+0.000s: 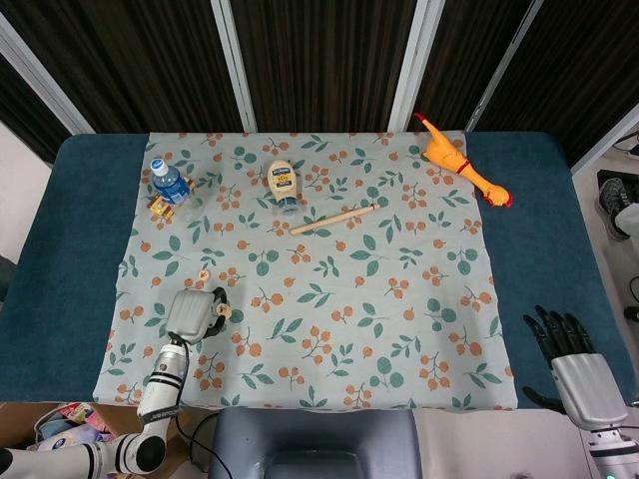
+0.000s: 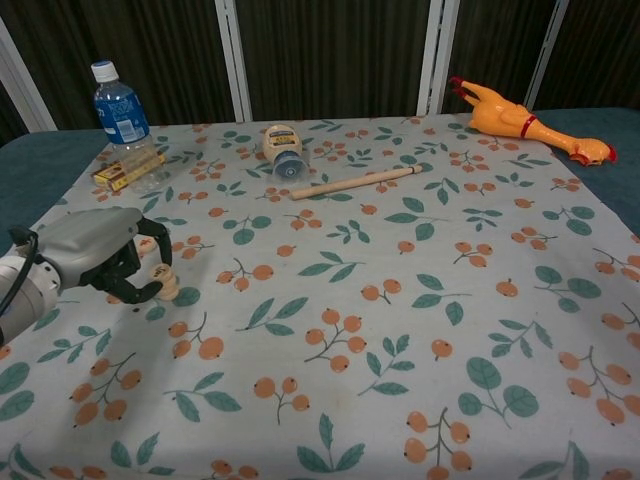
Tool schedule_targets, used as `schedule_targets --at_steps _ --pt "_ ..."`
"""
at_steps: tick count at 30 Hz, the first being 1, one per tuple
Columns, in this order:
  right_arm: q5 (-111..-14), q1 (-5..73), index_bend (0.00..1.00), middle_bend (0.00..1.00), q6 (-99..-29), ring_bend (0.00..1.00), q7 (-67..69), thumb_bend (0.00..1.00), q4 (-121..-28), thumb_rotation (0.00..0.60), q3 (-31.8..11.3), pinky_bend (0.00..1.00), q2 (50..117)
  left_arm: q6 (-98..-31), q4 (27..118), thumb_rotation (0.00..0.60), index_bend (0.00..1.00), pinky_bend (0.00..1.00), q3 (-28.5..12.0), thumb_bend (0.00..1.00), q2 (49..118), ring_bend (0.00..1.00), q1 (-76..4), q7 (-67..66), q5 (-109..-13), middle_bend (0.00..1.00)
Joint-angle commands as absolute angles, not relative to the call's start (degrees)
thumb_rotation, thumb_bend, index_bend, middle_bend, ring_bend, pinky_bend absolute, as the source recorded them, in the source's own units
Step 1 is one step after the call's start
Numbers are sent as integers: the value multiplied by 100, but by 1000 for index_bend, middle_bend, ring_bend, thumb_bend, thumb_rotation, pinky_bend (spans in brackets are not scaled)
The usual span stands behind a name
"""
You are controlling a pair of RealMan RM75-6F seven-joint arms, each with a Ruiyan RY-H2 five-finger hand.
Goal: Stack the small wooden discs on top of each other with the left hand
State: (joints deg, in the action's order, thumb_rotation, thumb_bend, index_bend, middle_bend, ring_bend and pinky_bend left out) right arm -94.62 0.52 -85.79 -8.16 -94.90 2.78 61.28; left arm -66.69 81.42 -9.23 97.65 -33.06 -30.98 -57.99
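My left hand (image 1: 195,313) (image 2: 98,252) lies low over the floral cloth's near left part, fingers curled. Between its fingertips (image 2: 161,262) it pinches a small wooden disc (image 2: 166,272) that sits on top of another disc (image 2: 169,291) on the cloth. In the head view these discs (image 1: 226,312) show just right of the fingers. Another small disc (image 1: 204,274) lies alone on the cloth a little beyond the hand. My right hand (image 1: 571,351) rests off the cloth at the near right edge of the table, fingers spread and holding nothing.
At the back left stand a water bottle (image 1: 170,182) (image 2: 120,110) and a small yellow box (image 1: 162,208) (image 2: 125,172). A mayonnaise bottle (image 1: 284,183) and a wooden stick (image 1: 335,219) lie mid-back. A rubber chicken (image 1: 461,160) lies back right.
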Motion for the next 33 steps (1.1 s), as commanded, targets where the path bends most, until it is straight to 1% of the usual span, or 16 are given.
schedule_targets --at_steps 1,9,17,20,21,22,26,30,33 --pt "-9459 53 0 0 -8576 0 -824 81 -9493 600 277 0 6130 -6650 8128 600 487 1000 -926 384 9764 1000 -3305 -3081 -5804 1000" --pt "-9458 48 0 0 -8586 0 -839 80 -9497 600 274 0 6141 -6630 8135 600 411 1000 -925 385 9729 1000 -3296 -3039 -5851 1000" --pt "-9447 51 0 0 -8583 0 -852 81 -9493 600 266 0 6149 -6660 8253 600 400 1000 -915 388 9645 1000 -3276 -3022 -5920 1000" --pt "-9442 49 0 0 -8584 0 -859 81 -9494 600 265 0 6151 -6720 8425 600 399 1000 -951 385 9531 1000 -3256 -2939 -6008 1000" --pt "-9434 45 0 0 -8592 0 -849 81 -9496 600 261 0 6146 -6859 8510 600 399 1000 -1168 385 9447 1000 -3282 -2776 -6085 1000" --pt "-9428 43 0 0 -8597 0 -836 81 -9497 600 258 0 6139 -6836 8523 600 399 1000 -1299 385 9366 1000 -3317 -2643 -6086 1000" --pt "-9424 41 0 0 -8606 0 -805 81 -9496 600 254 0 6122 -6440 8265 600 400 1000 -1745 386 9206 1000 -3530 -2334 -5709 1000" --pt "-9413 28 0 0 -8638 0 -786 81 -9495 600 242 0 6111 -6064 7785 600 400 1000 -1967 386 9172 1000 -3740 -2191 -5408 1000" --pt "-9388 30 0 0 -8632 0 -796 81 -9498 600 228 0 6115 -5832 7495 600 402 1000 -1950 386 9187 1000 -3841 -2199 -5252 1000"
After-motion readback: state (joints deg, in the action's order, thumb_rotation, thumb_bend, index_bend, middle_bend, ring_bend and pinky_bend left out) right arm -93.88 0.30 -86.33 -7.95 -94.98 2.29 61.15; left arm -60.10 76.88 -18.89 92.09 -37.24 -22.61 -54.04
